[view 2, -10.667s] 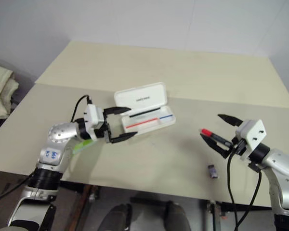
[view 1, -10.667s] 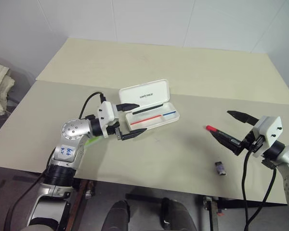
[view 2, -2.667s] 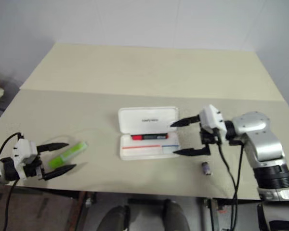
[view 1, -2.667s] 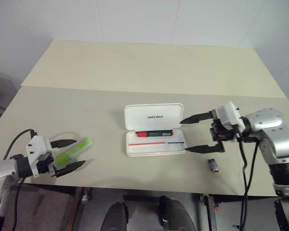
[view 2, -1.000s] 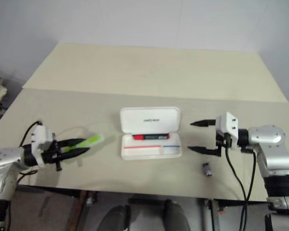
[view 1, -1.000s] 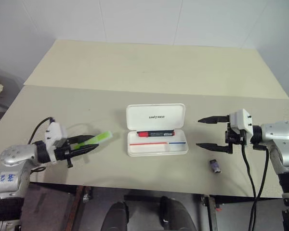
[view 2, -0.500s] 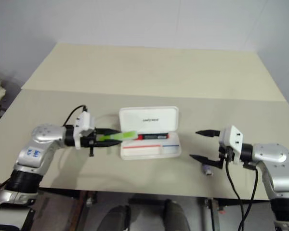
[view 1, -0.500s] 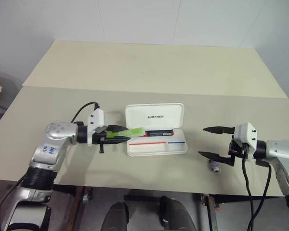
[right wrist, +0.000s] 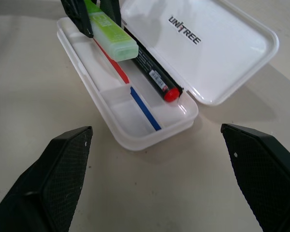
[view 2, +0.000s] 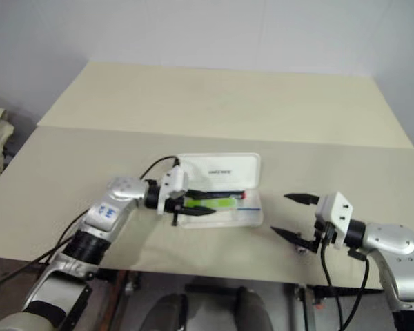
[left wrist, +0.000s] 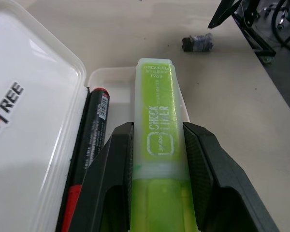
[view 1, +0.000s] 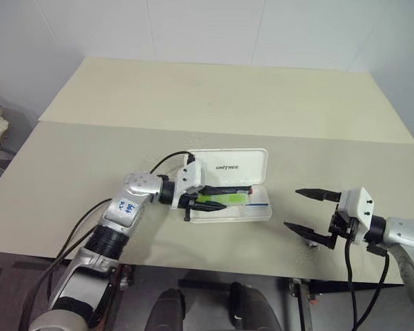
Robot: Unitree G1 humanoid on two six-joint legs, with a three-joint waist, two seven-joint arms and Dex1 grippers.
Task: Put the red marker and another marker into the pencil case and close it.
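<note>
Moved from beside the pencil case (view 1: 228, 207) to above it just now, left gripper (left wrist: 157, 159) clamped on another marker (left wrist: 158, 145). Held lengthwise over the tray, apparently to line up with the long compartment before release. Noted the red marker (right wrist: 152, 75) already lying in the tray against the hinge side, just beside the gripped marker. Right gripper (view 1: 310, 215) drawn back from the case, fingers spread wide, holding nothing, seemingly to leave room. Small dark grey object (left wrist: 197, 42) seen on the table (view 1: 207, 103) to the right of the case. Case of smooth, glossy white plastic with rounded corners; green marker chunky, translucent, flat-sided; red marker slim, black-barrelled.
</note>
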